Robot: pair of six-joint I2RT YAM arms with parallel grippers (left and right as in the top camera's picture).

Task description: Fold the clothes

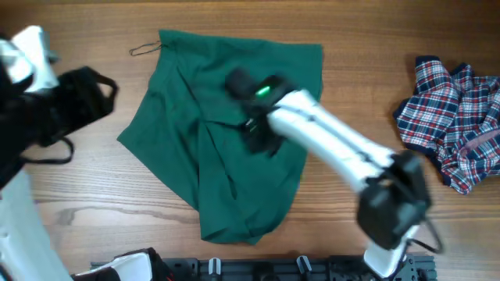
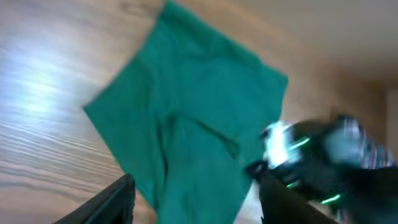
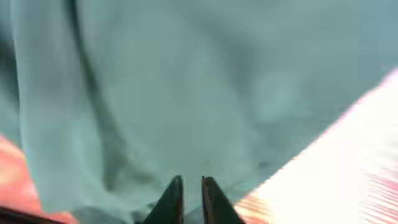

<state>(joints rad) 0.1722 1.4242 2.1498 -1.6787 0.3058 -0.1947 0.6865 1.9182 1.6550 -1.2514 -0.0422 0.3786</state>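
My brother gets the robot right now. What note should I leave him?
Left claw: open, empty, up in the air to the left of the green garment.
Right claw: almost shut, up in the air over the middle of the green garment; whether it pinches cloth is unclear.
Things: the green garment lies rumpled mid-table; the plaid garment sits crumpled at the right edge.
Done: no tidy fold yet.
Left: fold both.

Robot lab indicated, wood-grain table [image 1: 351, 62] viewed from overhead, left arm [image 1: 55, 101] and right arm [image 1: 336, 148] mounted at near side, black rail [image 1: 258, 269] fixed along near edge, green light [image 1: 262, 91] lit on right arm
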